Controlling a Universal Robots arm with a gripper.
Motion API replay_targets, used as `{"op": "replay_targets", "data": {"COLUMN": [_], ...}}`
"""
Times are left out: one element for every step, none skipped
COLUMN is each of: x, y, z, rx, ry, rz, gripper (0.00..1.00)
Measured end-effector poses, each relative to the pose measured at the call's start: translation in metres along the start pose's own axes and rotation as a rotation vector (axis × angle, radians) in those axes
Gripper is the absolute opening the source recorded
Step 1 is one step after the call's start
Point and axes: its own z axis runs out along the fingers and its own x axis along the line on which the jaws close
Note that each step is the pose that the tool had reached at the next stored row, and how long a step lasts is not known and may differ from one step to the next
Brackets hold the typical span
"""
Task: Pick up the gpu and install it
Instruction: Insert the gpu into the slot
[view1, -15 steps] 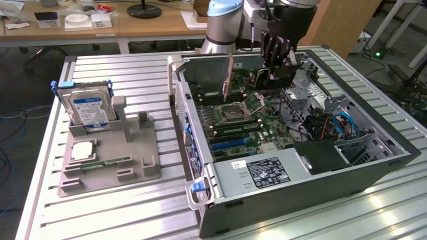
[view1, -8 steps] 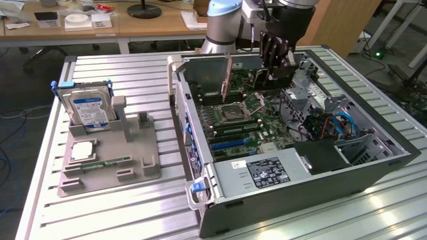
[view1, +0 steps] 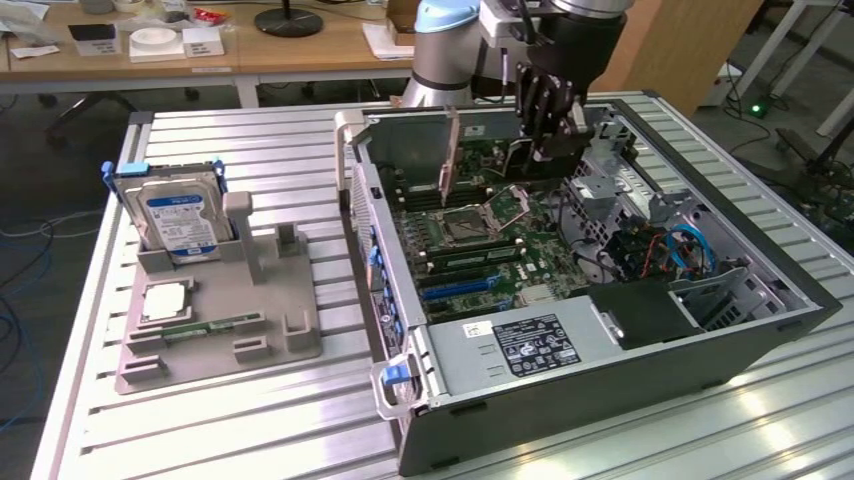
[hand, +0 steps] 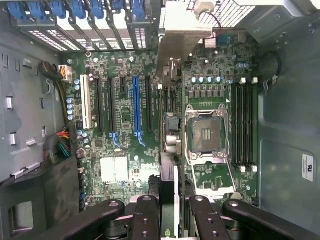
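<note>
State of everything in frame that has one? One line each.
Thin flat dark gpu card, held edge-on over the green motherboard.
Robot gripper, jaws shut on the gpu.
Black tower computer case, on its side, panel off.
Long blue expansion slot, empty.
Silver hard drive with blue label, upright in grey holder.

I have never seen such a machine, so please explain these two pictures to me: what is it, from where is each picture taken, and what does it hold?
It is a robot arm with a tool for grasping. One picture comes from a camera off the arm; the other from a camera on the wrist, looking into an open computer case on the table. The tool grips the gpu, a thin card seen edge-on, above the motherboard. Beside the case, a grey holder carries a hard drive.
</note>
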Motion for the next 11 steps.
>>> {"op": "replay_targets", "data": {"x": [0.0000,0.0001,0.0002,0.0003,0.0004,0.0009,0.0016,0.0019,0.0024,0.0026,0.0028], "y": [0.0001,0.0001,0.0002,0.0002,0.0002,0.0002,0.0002,0.0002,0.0002,0.0002,0.0004], "z": [0.0005,0.0012,0.0019,0.0025,0.0032,0.0037,0.0043,0.0053,0.0067,0.0081,0.0095], "rx": [-0.0009,-0.0020,-0.0036,-0.0055,-0.0069,-0.0074,-0.0077,-0.0089,-0.0115,-0.0142,-0.0170], "ry": [0.0001,-0.0001,0.0000,0.0002,0.0002,0.0005,0.0004,0.0003,0.0006,0.0008,0.0009], "rz": [0.000,0.000,0.000,0.000,0.000,0.000,0.000,0.000,0.000,0.001,0.001], "gripper": [0.27,0.27,0.27,0.27,0.27,0.27,0.27,0.27,0.27,0.27,0.27]}}
